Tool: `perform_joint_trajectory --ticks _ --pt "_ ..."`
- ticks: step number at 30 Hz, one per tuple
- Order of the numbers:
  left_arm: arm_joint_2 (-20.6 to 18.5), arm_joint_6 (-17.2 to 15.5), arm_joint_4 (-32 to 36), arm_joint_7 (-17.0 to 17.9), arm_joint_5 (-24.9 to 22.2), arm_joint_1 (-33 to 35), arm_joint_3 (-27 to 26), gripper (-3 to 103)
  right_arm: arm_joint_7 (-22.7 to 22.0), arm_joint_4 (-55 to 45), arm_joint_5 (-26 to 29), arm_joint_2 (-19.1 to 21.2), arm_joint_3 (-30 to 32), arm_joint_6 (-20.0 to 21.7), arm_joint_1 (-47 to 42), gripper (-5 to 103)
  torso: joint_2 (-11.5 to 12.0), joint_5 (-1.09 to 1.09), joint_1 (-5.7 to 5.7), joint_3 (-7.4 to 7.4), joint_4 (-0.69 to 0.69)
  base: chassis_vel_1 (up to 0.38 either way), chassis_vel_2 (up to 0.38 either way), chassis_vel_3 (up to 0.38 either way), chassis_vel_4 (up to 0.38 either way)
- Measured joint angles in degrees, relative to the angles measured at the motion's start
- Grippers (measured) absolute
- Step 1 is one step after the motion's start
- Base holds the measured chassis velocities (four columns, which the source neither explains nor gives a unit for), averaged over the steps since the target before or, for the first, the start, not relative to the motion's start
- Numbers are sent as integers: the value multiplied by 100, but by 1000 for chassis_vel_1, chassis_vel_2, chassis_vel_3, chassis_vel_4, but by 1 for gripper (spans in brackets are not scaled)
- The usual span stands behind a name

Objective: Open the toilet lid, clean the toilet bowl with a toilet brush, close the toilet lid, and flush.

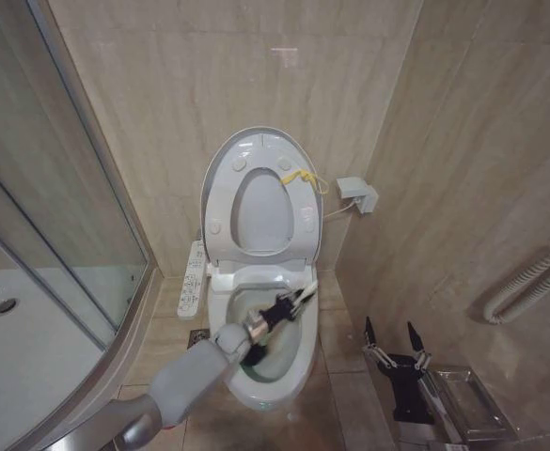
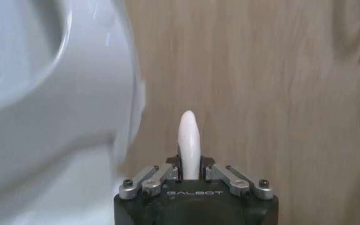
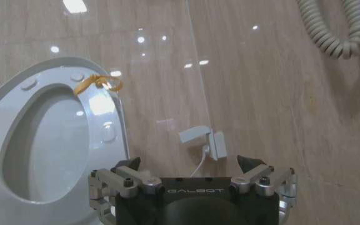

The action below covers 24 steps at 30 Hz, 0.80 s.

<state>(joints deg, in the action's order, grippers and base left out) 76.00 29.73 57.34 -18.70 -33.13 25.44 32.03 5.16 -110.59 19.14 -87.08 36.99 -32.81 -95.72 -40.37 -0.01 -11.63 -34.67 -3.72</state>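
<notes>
Smooth grey-shelled left arm point(image 1: 185, 376), black wrist; black GALBOT-marked right gripper point(image 3: 194, 165) shows silver screw-studded finger links, dark pointed tips.

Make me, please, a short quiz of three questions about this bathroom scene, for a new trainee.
1. True or false: the toilet lid is up.
2. Which pincer holds the toilet brush? A: left pincer; B: right pincer.
3. Fill in: the right pincer's state is ____.

Key:
1. True; lid and seat stand upright against the wall.
2. A; it is shut on the handle, over the toilet bowl.
3. Open, beside the toilet, holding nothing.
</notes>
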Motion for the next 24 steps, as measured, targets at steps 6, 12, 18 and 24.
perform_joint_trajectory --ticks 6,12,18,24 --pt "83 207 -895 -42 392 105 23 19 1 -41 5 1 -12 -6 -13 100 -2 -1 2 2 1 0 0 0 0" --pt "231 141 225 -44 -208 143 128 19 1 -52 7 -23 2 -3 -24 100 0 -1 1 0 -2 0 0 0 0" --pt "192 281 -718 -198 121 67 175 19 5 -136 1 -48 -6 -1 -74 100 1 4 0 -2 12 0 0 0 0" --pt "293 219 -141 -141 -149 -13 136 19 5 -107 -23 -64 -3 4 -59 100 1 1 -1 -2 4 9 17 8 2"
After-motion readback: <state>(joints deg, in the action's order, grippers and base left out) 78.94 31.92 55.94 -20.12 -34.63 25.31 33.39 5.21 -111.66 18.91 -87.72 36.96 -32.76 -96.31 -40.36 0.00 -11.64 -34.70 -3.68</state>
